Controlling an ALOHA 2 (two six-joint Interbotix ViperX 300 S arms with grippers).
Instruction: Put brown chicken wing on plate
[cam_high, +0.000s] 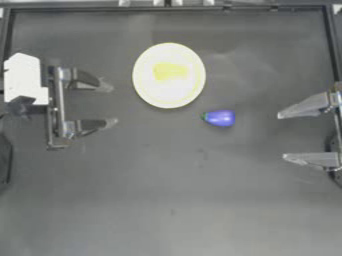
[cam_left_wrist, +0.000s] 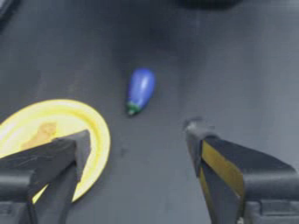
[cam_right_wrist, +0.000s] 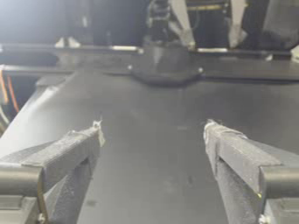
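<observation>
The pale yellow plate (cam_high: 168, 75) lies in the upper middle of the table, and the small yellow-orange chicken wing (cam_high: 169, 71) rests on it near its centre. In the left wrist view the plate (cam_left_wrist: 88, 120) shows behind one jaw, with the wing (cam_left_wrist: 39, 134) on it. My left gripper (cam_high: 110, 104) stands open at the left of the table, apart from the plate and holding nothing. Over at the right edge my right gripper (cam_high: 283, 137) is open too, with nothing between its fingers.
A blue-purple toy eggplant (cam_high: 220, 118) lies on the table just below and to the right of the plate, also seen as the eggplant (cam_left_wrist: 140, 89) in the left wrist view. The table frame (cam_right_wrist: 163, 52) runs along the far edge.
</observation>
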